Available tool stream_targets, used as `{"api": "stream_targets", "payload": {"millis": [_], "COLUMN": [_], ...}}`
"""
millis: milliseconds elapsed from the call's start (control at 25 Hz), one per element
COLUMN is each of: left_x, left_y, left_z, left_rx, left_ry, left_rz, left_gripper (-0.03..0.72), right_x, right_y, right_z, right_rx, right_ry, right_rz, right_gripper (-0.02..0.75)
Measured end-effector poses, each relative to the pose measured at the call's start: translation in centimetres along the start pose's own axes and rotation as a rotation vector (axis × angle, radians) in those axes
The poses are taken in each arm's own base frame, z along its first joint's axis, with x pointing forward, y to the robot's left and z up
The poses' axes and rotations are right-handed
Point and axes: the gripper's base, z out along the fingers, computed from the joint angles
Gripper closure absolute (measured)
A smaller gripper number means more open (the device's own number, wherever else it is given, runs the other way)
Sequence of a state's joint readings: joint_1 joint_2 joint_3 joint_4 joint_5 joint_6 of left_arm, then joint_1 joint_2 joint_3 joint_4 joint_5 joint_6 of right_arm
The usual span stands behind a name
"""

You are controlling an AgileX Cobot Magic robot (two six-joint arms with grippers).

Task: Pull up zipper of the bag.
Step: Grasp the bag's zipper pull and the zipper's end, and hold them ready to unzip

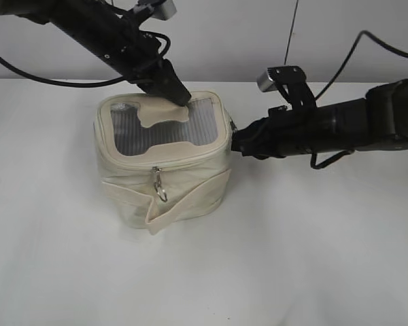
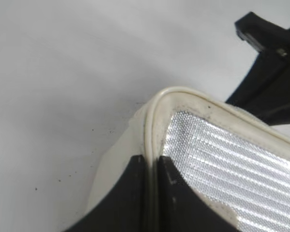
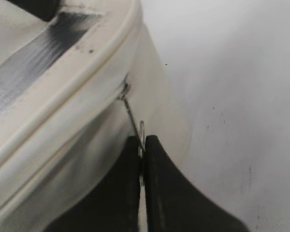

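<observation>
The cream bag (image 1: 164, 187) stands on the white table, its grey mesh top (image 1: 156, 129) with the cream patch facing up. The zipper (image 1: 183, 157) runs around the top rim; one silver ring pull (image 1: 161, 191) hangs at the front. My left gripper (image 1: 179, 97) is shut on the bag's back rim (image 2: 152, 140), pinching the cream piping. My right gripper (image 1: 234, 140) is at the bag's right side, shut on the second ring pull (image 3: 137, 126), which hangs from its slider (image 3: 123, 90) on the zipper (image 3: 77, 118).
The white table (image 1: 292, 258) surrounds the bag. The bag's wide cream strap (image 1: 170, 197) crosses its front side. The right arm shows as a dark shape in the left wrist view (image 2: 270, 72).
</observation>
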State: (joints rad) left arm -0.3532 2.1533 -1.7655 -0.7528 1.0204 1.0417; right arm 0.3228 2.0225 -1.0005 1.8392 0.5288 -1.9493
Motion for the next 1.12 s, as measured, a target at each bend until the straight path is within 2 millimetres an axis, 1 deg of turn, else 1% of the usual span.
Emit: {"api": "stream_targets", "payload": {"millis": [160, 280, 360, 480, 600, 680, 720, 840, 920, 960, 1040, 1120], "left_x": [-0.1, -0.1, -0.2, -0.2, -0.3, -0.3, -0.3, -0.4, -0.5, -0.6, -0.5, -0.6], "left_y": [-0.1, 0.0, 0.0, 0.1, 0.0, 0.0, 0.0, -0.3, -0.6, -0.6, -0.7, -0.8], "left_z": [0.1, 0.1, 0.1, 0.2, 0.2, 0.2, 0.2, 0.4, 0.6, 0.7, 0.7, 0.7], "left_rx": [-0.006, -0.010, -0.019, -0.026, -0.024, -0.024, -0.023, -0.021, -0.017, -0.016, -0.011, -0.004], "left_ry": [-0.004, -0.006, -0.011, -0.015, -0.019, -0.019, -0.019, -0.016, -0.011, -0.008, -0.004, -0.006], "left_rz": [-0.020, -0.034, -0.041, -0.061, -0.070, -0.069, -0.068, -0.066, -0.064, -0.062, -0.060, -0.069], "left_gripper": [0.638, 0.638, 0.639, 0.639, 0.639, 0.639, 0.639, 0.639, 0.639, 0.639, 0.639, 0.638], "right_x": [2.0, 3.0, 3.6, 3.8, 4.0, 3.8, 3.5, 2.7, 2.2, 2.1, 1.9, 2.0], "right_y": [1.5, 2.6, 3.6, 5.4, 8.3, 10.4, 11.1, 13.8, 15.4, 16.0, 16.4, 16.4], "right_z": [-2.5, -4.2, -5.3, -6.0, -5.3, -4.4, -3.9, -1.8, 0.0, 0.7, 1.7, 1.9], "right_rx": [0.000, -0.010, -0.047, -0.107, -0.168, -0.184, -0.181, -0.187, -0.179, -0.175, -0.156, -0.140], "right_ry": [0.031, 0.038, 0.051, 0.077, 0.117, 0.126, 0.123, 0.129, 0.137, 0.142, 0.148, 0.159], "right_rz": [0.061, 0.112, 0.136, 0.157, 0.142, 0.123, 0.116, 0.077, 0.052, 0.052, 0.062, 0.093], "right_gripper": [0.729, 0.729, 0.729, 0.729, 0.729, 0.729, 0.729, 0.729, 0.729, 0.729, 0.729, 0.728]}}
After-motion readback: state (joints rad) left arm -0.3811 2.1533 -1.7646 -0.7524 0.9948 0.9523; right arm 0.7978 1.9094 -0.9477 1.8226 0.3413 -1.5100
